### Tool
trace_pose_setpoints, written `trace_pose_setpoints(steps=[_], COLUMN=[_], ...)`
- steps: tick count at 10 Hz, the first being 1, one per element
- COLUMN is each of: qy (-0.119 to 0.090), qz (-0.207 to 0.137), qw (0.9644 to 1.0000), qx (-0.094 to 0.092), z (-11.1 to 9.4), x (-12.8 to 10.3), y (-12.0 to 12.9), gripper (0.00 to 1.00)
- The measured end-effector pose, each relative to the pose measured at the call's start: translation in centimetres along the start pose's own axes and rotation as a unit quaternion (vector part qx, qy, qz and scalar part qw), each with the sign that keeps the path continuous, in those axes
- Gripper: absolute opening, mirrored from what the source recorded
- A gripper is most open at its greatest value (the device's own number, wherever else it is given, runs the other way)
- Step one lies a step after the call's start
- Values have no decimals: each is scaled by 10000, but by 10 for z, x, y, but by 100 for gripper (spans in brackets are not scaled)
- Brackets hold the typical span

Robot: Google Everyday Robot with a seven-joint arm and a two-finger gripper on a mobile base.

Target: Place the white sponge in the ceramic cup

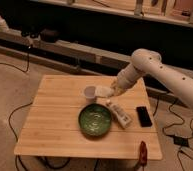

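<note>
The ceramic cup (90, 93), small, white and round, stands on the wooden table (55, 125) just behind the green bowl. The white arm reaches in from the right, and my gripper (111, 91) is at the cup's right side. It is shut on the white sponge (103, 91), a pale block held at rim height with its left end touching or just over the cup's right rim.
A wide dark green bowl (95, 120) sits in front of the cup. A long white tube (119, 114) lies right of the bowl and a black phone (144, 116) lies beyond it. A red-handled tool (142, 152) is at the table's front right edge. Cables lie on the floor.
</note>
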State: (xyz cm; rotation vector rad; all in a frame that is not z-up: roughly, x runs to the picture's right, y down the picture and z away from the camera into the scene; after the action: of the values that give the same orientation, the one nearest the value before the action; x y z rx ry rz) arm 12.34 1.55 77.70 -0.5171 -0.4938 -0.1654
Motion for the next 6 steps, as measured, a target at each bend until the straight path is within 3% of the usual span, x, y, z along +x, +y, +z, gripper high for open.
trace_pose_setpoints(steps=[4,6], qy=[228,290], qz=[-56,-5], qw=[9995,9994], qx=[-226,-192], z=[10,18], x=[1,6], y=[-3,-6], gripper=[0,0])
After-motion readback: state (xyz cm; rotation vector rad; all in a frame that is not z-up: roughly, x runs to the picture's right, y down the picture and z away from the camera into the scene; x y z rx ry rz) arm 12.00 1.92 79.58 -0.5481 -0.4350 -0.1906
